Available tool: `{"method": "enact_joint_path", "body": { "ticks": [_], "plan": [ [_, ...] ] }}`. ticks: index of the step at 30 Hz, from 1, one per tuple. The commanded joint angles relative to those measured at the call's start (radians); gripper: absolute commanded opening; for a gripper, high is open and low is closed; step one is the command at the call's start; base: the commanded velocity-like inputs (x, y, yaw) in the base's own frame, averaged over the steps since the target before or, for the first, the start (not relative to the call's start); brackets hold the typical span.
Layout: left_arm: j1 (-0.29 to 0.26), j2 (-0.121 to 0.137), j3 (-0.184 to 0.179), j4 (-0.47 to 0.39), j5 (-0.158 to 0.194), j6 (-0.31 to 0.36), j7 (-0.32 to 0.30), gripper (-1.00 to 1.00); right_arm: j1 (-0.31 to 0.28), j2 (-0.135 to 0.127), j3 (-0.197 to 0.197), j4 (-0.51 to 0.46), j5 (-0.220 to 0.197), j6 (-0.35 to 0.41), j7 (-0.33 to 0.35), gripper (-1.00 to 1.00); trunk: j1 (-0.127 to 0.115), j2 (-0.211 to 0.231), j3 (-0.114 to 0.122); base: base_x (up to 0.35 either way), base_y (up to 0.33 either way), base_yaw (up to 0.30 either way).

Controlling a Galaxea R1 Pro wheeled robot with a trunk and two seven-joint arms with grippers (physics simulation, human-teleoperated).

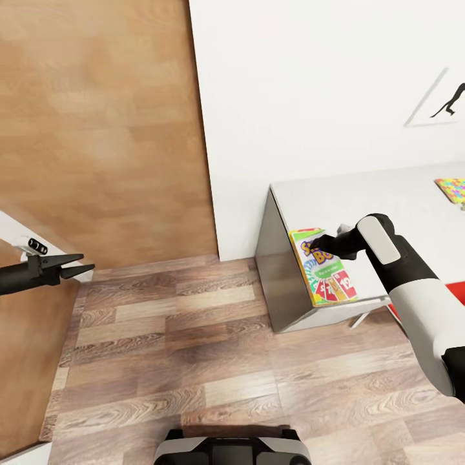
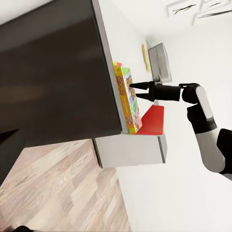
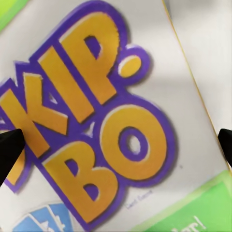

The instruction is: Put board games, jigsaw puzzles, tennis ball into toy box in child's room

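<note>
SKIP-BO box (image 1: 322, 266) lies flat at the table (image 1: 361, 194) corner, directly under the right end effector (image 1: 321, 244), fingers spread wide over its lid. Left end effector (image 1: 77, 265) hangs apart above floor, fingers spread wide. Jigsaw puzzle (image 1: 452, 188) farther along the table.

SKIP-BO box (image 1: 323, 266): flat, yellow-edged, white lid w/ orange-purple logo, red cards printed at near end. Lies flat on pale grey counter (image 1: 361, 194), at its left near corner, long side along left edge. Jigsaw puzzle (image 1: 452, 188): thin multicolour square, flat on counter, far right, well apart from box.
</note>
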Motion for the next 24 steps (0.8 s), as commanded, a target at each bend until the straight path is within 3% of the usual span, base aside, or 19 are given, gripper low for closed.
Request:
{"method": "enact_joint_path", "body": {
  "ticks": [1, 24],
  "plan": [
    [-0.001, 0.000, -0.001, -0.001, -0.001, 0.011, -0.004, 1.00, 0.000, -0.001, 0.005, 0.073, -0.011, 0.005, -0.010, 1.00, 0.001, -0.001, -0.002, -0.012, 0.000, 0.000],
    [-0.001, -0.001, -0.001, -0.002, -0.001, 0.013, -0.004, 1.00, 0.000, -0.001, 0.005, 0.073, -0.011, 0.005, -0.010, 1.00, 0.001, -0.001, -0.002, -0.056, 0.035, 0.000]
  ]
}}
